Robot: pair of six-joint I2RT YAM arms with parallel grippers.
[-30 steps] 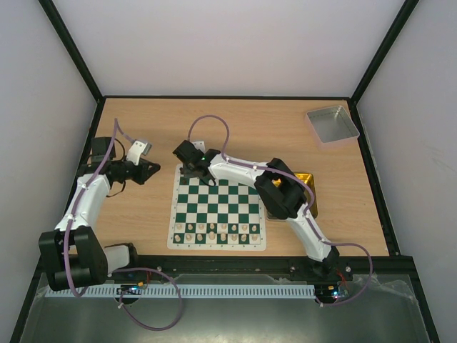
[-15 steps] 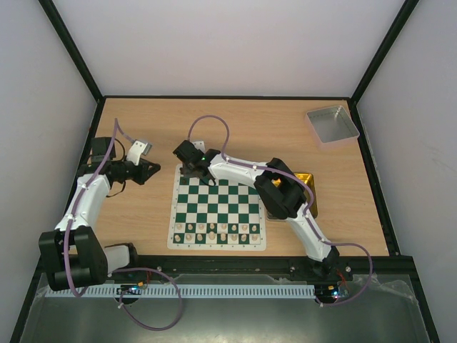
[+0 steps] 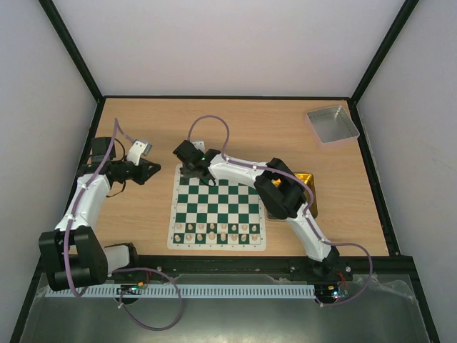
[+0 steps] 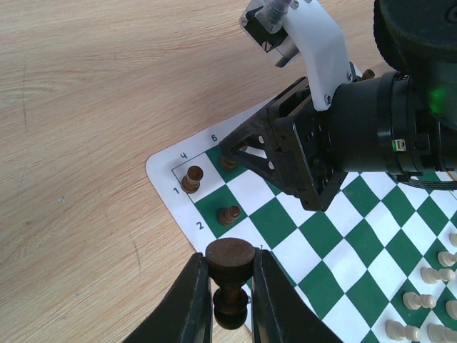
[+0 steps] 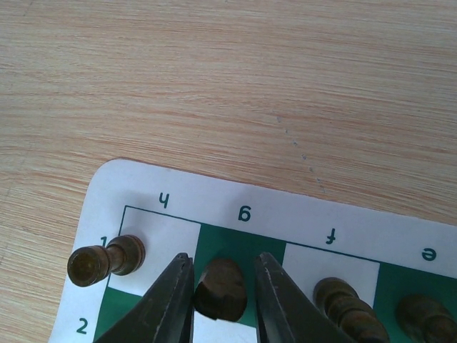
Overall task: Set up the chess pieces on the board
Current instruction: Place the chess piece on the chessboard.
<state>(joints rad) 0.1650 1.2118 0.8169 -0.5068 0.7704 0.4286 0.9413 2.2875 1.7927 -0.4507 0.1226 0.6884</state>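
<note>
The board (image 3: pixel 218 207) lies on the desk (image 3: pixel 271 128) toward its near edge. The dark pawns are only begun. From the board's far left corner I count four along the back row, plus one pawn (image 4: pixel 228 214) on the second row in front of the corner one. My right tool (image 5: pixel 223 261) straddles the second piece (image 5: pixel 221 289) from that corner. Its fingers are parted, with a sliver of green showing on one side, so I judge nothing is gripped. My left tool (image 4: pixel 230 268) is pinched narrow on another dark piece (image 4: pixel 230 257) just off the board's far left corner.

Most of the dark pawns are left to place. The pale pieces (image 3: pixel 218 230) stand along the near edge.

From above, my right arm (image 3: pixel 243 171) covers the rest of the far row. It also covers much of the gold tin (image 3: pixel 307 179) at the board's right edge, so I cannot count what waits there.
</note>
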